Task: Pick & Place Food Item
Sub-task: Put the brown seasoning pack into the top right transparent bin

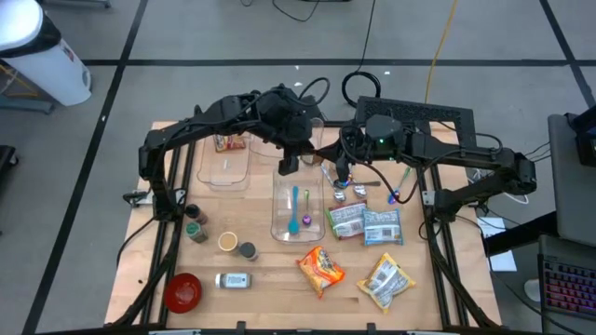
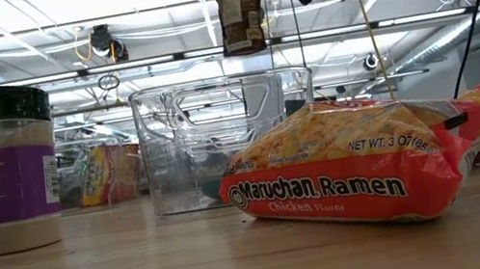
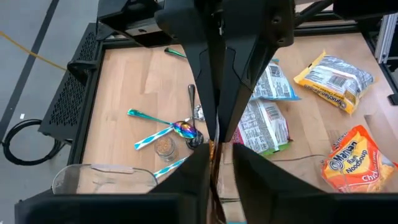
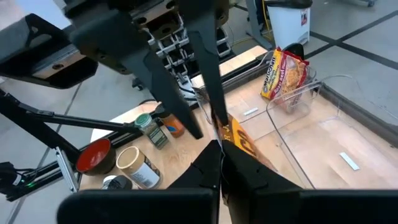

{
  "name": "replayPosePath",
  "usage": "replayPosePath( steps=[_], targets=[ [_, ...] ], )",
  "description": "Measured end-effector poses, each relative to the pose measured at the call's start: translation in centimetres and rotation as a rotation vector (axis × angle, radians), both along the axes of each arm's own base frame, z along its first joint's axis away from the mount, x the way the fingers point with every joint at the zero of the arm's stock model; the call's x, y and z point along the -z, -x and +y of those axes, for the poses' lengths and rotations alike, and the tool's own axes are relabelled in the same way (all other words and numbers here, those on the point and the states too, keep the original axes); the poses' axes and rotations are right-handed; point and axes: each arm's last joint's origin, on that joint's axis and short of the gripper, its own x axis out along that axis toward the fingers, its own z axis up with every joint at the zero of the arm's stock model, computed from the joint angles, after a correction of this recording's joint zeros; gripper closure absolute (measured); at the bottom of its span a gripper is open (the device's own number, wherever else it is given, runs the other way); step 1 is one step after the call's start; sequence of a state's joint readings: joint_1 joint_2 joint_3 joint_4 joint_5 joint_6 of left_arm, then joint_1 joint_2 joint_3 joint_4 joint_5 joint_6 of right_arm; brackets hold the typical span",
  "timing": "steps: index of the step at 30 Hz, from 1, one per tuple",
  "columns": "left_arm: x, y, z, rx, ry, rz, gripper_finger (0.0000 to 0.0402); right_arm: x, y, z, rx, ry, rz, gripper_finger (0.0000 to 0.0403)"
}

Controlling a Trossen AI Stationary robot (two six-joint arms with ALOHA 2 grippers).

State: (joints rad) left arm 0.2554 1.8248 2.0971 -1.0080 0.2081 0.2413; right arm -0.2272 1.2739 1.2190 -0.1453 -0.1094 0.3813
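A brown food packet (image 2: 240, 12) hangs upright in the air above a clear container (image 2: 226, 137), well clear of its rim. My two grippers meet over the table's middle, the right shut on this packet, the left still closing on it. My left gripper (image 3: 217, 177) comes in from the table's left and my right gripper (image 4: 224, 165) from its right. In the high view the left gripper (image 1: 296, 160) and the right gripper (image 1: 335, 167) stand close together above the container's far end, and the arms hide the packet. My left gripper is closing on the packet between its two fingers, the packet seen edge-on (image 3: 215, 186) in the narrow gap. The fingers slant down from the table's left. The packet is lifted clear and hangs upright. My right gripper pinches the packet's printed faces (image 4: 238, 140) between its two fingers. The fingers come nearly level from the table's right, opposite the left fingers (image 4: 205, 74). The packet hangs clear of the table.
A second clear container (image 1: 223, 167) stands at the far left. Two ramen packets (image 1: 320, 268) (image 1: 386, 281) and two flat packets (image 1: 365, 221) lie right of the middle. Spice jars (image 1: 196, 223) and a red bowl (image 1: 182, 290) stand near left. Spoons (image 1: 346, 191) lie under the right arm.
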Motion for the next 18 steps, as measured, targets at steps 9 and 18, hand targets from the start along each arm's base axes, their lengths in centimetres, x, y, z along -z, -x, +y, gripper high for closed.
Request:
replayPosePath(
  steps=[9,18],
  targets=[
    [0.13,0.1,-0.03,0.009,-0.004,0.016,0.0389,0.03,0.0,0.02,0.0,-0.007,0.0,0.0403],
    [0.37,0.32,-0.14,0.014,0.003,0.05,0.0398,0.0,-0.01,0.02,0.002,-0.02,-0.004,0.0403]
  ],
)
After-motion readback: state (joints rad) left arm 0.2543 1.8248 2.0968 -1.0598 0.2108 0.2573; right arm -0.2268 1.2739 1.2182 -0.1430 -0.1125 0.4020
